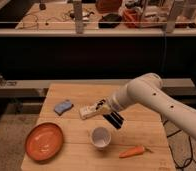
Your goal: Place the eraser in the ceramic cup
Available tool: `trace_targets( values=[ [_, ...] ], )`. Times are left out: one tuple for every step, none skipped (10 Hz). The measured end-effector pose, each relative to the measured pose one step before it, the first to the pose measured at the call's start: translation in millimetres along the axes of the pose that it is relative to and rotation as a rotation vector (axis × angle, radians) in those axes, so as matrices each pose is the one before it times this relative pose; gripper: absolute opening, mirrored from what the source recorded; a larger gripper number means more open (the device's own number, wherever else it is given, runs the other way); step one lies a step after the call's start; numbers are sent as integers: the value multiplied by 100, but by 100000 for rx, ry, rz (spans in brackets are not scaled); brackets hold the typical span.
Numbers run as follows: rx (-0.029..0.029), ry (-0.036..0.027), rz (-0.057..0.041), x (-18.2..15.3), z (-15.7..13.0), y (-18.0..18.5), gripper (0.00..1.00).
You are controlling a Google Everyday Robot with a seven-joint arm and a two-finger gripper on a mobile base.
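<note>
Eraser (115, 121) hangs clamped in my tool (110, 115), its fingers closed on the black block, near the ceramic cup (100, 137) at its 1 o'clock. From the cup I see a white bottle (88, 111) at 11 o'clock, a blue pad (63, 106) beyond it, an orange plate (43, 141) at 9 and a carrot (132, 151) at 4, all on the desk (81, 92).

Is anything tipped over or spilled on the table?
Nothing is spilled or broken. The white bottle lies on its side mid-table, which looks tipped over. The pincer, right beside it, is shut on the eraser and hovers near the ceramic cup.
</note>
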Motion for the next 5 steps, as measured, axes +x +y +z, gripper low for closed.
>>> trace_targets(
  values=[
    [2380,2276,-275,46,-192,-296,0],
    [2325,3305,-136,-76,-216,-202,0],
    [2610,3714,-572,193,-123,-328,0],
    [2634,2681,-984,430,58,-380,0],
    [2637,2839,-675,242,-24,-302,0]
  ],
)
